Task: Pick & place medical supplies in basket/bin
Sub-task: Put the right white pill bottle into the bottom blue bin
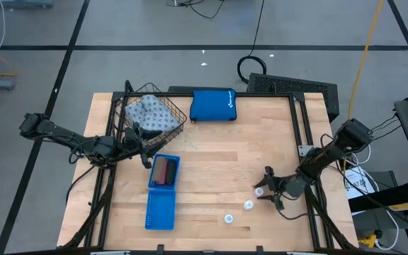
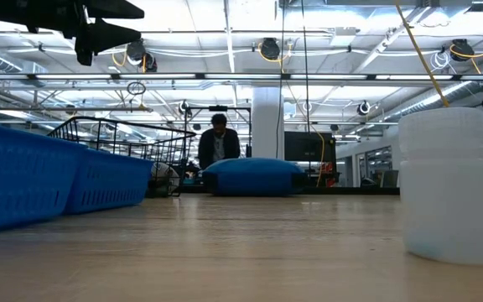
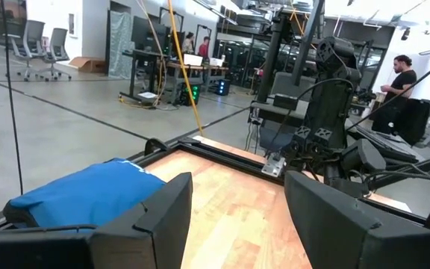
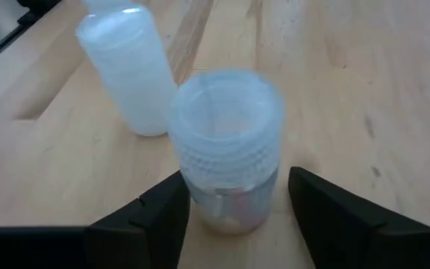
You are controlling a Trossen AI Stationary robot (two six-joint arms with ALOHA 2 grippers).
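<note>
1. Three small white containers are standing in the lower right of the high view: one (image 1: 259,190), a second (image 1: 248,205), a third (image 1: 228,219).
2. One wire-mesh basket (image 1: 179,120) is sitting at upper left, holding one patterned fabric pack (image 1: 151,112).
3. One blue two-compartment tray (image 1: 160,212) is lying at lower centre-left, one compartment showing two rolls (image 1: 164,171).
4. One blue zip pouch (image 1: 213,105) is lying at upper centre.
5. Two arms are showing, one per side.

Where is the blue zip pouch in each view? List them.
High view: blue zip pouch at top centre.
Low view: centre, far back.
Left wrist view: lower left.
Right wrist view: not in it.
Shared landmark: wire basket beside it, high and low views.
</note>
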